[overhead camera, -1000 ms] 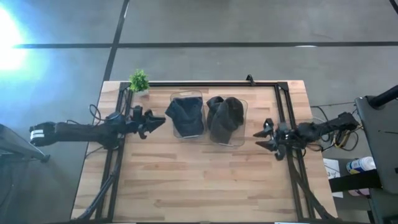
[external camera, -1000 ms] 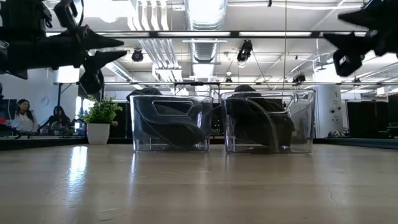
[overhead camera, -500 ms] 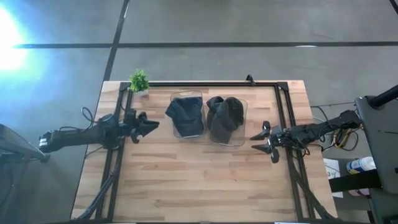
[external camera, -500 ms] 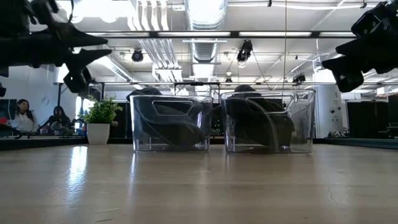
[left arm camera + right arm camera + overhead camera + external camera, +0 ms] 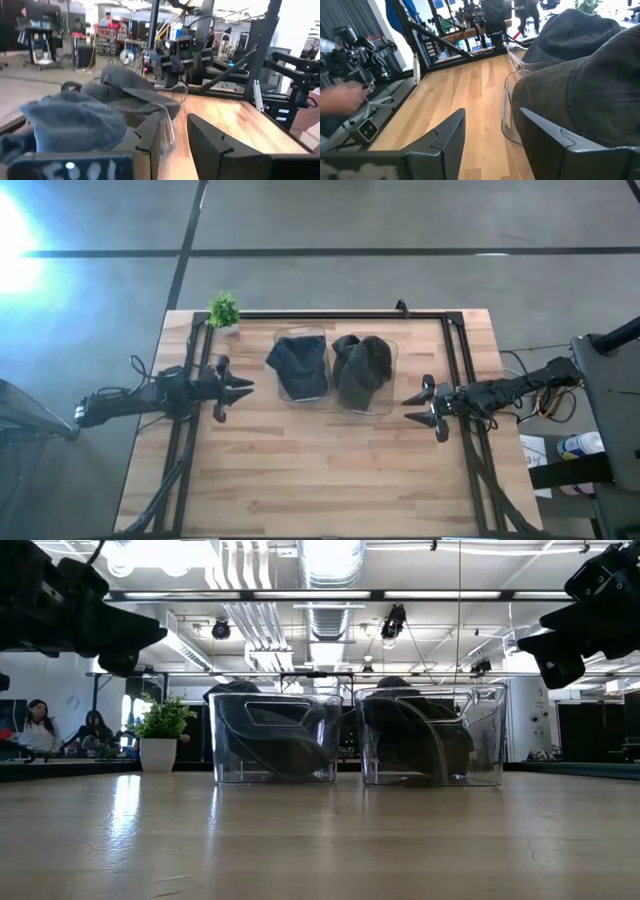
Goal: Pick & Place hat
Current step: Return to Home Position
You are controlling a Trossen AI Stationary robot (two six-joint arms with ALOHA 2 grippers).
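Two clear plastic bins stand side by side at the table's middle. The left bin (image 5: 299, 367) holds a dark blue-grey hat (image 5: 70, 120). The right bin (image 5: 366, 377) holds a dark brown-grey hat (image 5: 580, 95) that bulges above its rim. My left gripper (image 5: 242, 387) hovers open left of the blue hat's bin, above the table, fingers pointing right. My right gripper (image 5: 412, 405) hovers open right of the other bin, fingers pointing left. Neither touches anything.
A small potted plant (image 5: 224, 311) stands at the table's far-left corner. A black frame rail (image 5: 330, 315) runs along the far edge and down both sides. Bare wood (image 5: 320, 470) lies in front of the bins. People sit in the room behind (image 5: 40, 725).
My left arm has drawn back toward the table's left edge, away from the blue hat's bin, and come a little toward the near edge. My right gripper has shifted slightly left toward its bin, then kept still. The hats and bins have not moved.
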